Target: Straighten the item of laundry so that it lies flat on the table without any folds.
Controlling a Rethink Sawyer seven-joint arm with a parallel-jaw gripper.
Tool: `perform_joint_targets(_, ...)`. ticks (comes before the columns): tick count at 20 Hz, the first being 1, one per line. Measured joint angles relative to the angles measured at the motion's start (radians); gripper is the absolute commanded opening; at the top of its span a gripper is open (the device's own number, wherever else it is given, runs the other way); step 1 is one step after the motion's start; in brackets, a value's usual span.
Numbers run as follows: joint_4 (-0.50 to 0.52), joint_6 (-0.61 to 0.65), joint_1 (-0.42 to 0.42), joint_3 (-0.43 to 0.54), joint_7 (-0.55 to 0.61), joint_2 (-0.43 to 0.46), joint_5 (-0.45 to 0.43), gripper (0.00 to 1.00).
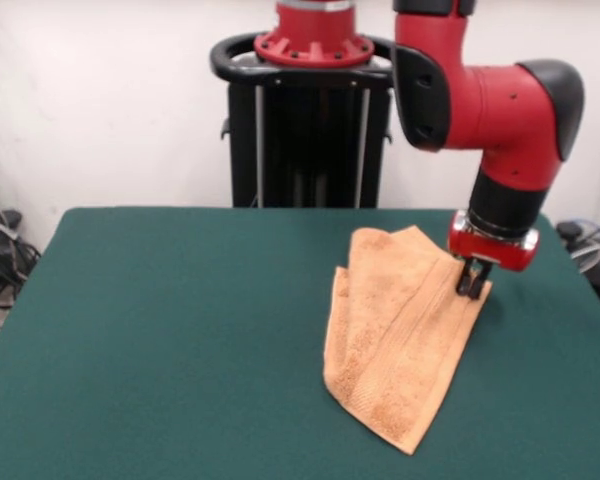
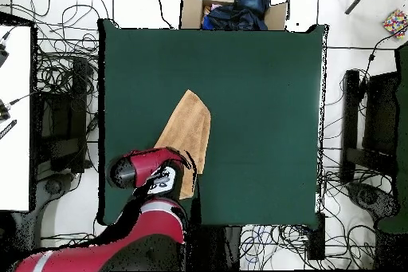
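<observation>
The item of laundry (image 1: 400,335), a light orange towel, lies on the right half of the green table (image 1: 180,330), folded lengthwise into a narrow slanted strip with layered edges showing. My gripper (image 1: 472,292) comes down at the towel's far right edge, its fingers close together on the cloth there. From overhead, the towel (image 2: 188,129) runs diagonally near the table's (image 2: 263,109) left side. The red arm (image 2: 151,169) covers the towel's lower end and hides the gripper.
Beyond the table's top edge in the overhead view stands a cardboard box (image 2: 231,5) with dark clothing in it. Cables lie on the floor along both sides. The right side of the table lies close to my gripper in the front view.
</observation>
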Motion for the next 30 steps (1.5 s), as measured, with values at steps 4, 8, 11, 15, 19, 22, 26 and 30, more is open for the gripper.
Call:
perform_joint_targets(4,-0.004,0.0,0.021,-0.02,0.0,0.005,0.024,0.0)
perform_joint_targets(8,-0.01,0.0,0.049,-0.044,0.0,0.013,0.053,0.0)
perform_joint_targets(11,-0.015,0.0,0.068,-0.061,0.0,0.018,0.065,0.0)
perform_joint_targets(15,-0.022,0.0,0.093,-0.083,0.0,0.025,0.081,0.0)
perform_joint_targets(19,-0.024,0.0,0.098,-0.086,0.0,0.027,0.082,0.0)
perform_joint_targets(22,-0.023,-0.001,0.094,-0.084,0.0,0.027,0.082,0.0)
perform_joint_targets(26,-0.017,0.002,0.059,-0.054,0.0,0.019,0.061,0.0)
perform_joint_targets(30,0.004,0.014,-0.064,0.057,0.0,-0.004,-0.025,0.0)
